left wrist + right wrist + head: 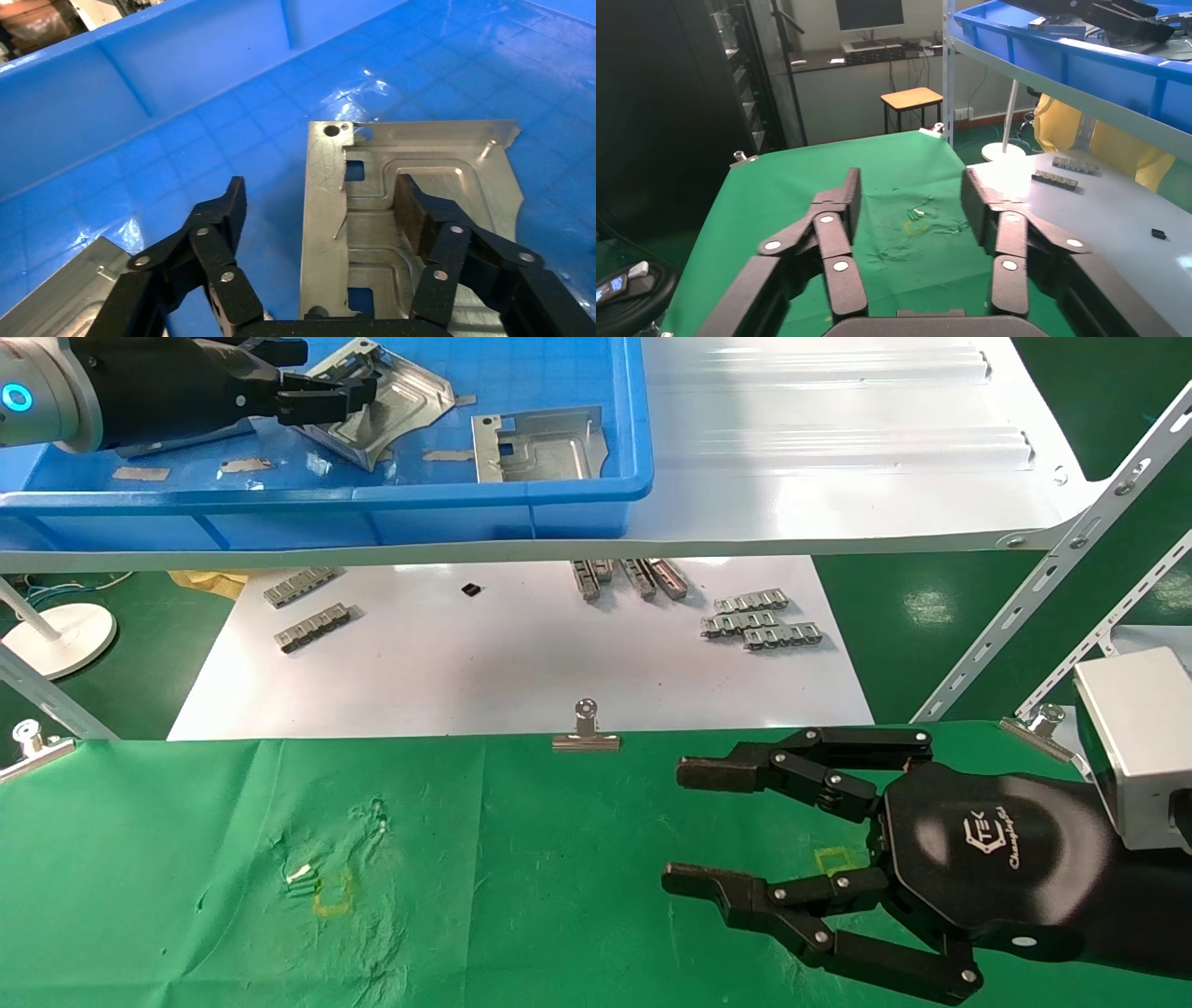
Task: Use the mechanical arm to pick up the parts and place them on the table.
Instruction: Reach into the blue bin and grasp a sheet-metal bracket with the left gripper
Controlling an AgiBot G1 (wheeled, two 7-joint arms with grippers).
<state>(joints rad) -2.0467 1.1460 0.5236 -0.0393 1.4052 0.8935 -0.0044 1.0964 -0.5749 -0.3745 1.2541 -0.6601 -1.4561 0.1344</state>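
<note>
the parts lie in the blue bin (521, 495) up on the white shelf (838, 477), and the left gripper (320, 203) is down among them: its jaws stand apart, spread wider than the folded edge strip of one bracket (422, 175), with one finger (415, 210) over the bracket's embossed channel and the other finger (225, 210) above bare blue floor beside that edge, so the strip sits in the gap and nothing is gripped. in the head view this left gripper (331, 393) reaches in over the bin's far left part, above the same bracket (400, 407), which lies tilted there. a second bracket (540, 444) rests flat near the bin's front right corner, apart from the first. a third piece of silver sheet (63, 295) shows just beside the left gripper's outer finger in the left wrist view. below the shelf, the white board (521, 663) carries small grey linked strips (759, 621) toward its right edge and more near its left edge. a binder clip (586, 728) pinches the far edge of the table (233, 822), whose green cloth is wrinkled around a yellow square mark (332, 891). the right gripper (694, 826) hangs over the table's right part with its jaws wide apart and empty.
</note>
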